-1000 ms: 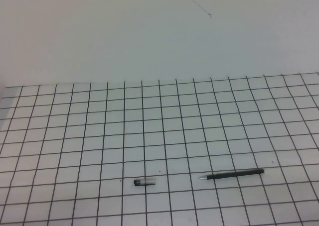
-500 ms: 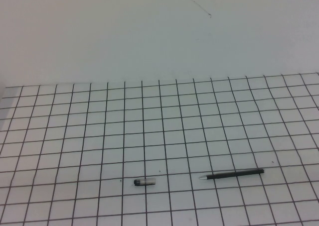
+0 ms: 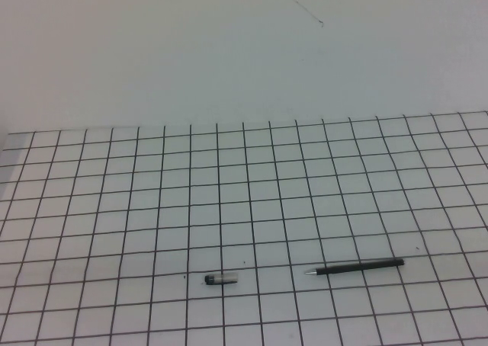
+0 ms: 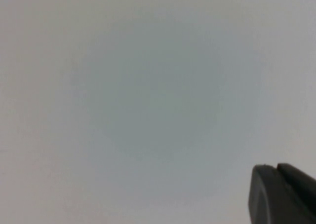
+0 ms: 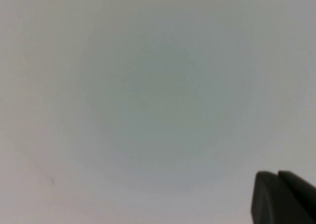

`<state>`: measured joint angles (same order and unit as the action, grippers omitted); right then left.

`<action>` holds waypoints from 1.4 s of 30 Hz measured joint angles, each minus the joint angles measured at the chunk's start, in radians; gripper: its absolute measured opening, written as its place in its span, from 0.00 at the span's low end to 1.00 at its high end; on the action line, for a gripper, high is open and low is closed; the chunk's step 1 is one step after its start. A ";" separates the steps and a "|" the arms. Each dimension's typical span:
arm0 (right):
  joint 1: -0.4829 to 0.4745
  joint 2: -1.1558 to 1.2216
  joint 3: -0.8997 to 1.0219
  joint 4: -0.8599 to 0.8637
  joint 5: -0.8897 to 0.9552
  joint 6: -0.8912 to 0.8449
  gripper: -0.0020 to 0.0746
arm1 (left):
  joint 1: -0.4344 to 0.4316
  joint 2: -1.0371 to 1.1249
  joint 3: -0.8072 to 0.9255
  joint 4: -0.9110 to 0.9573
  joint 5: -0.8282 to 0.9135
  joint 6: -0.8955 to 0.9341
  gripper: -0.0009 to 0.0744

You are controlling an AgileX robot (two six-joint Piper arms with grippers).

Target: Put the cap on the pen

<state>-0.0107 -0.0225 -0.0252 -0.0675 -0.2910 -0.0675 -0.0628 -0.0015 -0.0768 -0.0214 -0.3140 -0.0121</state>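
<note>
Pen: I see the pen (image 3: 358,267) lying flat on the gridded tabletop (image 3: 114,209), near the front edge and toward my right side, its small silvery tip pointing toward my left.
Cap: the short dark-and-grey cap (image 3: 220,278) lies on its side to the left of the pen, well apart from it, roughly in line with the tip and a little nearer the front edge.
Left tool: out of the high view; in the left wrist view I only catch a dark corner of the left tool (image 4: 284,194) against a plain pale surface. Its jaws are pressed together and pinch nothing.
Right tool: likewise absent from the high view; the right tool (image 5: 284,198) shows as a dark corner in its own wrist view, jaws pressed together, empty.
Progress: by my reading, nothing of the capping is done. Pen and cap are both untouched on the tabletop and neither arm has reached the working area.
What is left: I would judge the whole job remains, namely bringing both arms in, picking up the pen and the cap, lining the cap's open end up with the tip, and pushing it on.
</note>
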 joint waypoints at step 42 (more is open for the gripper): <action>0.000 0.508 -0.503 0.612 1.119 -0.834 0.02 | -0.176 1.428 -1.011 -0.692 1.227 1.203 0.47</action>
<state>-0.0107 0.4851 -0.5277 0.5449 0.8283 -0.9014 -0.2384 1.4261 -1.0875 -0.7132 0.9132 1.1905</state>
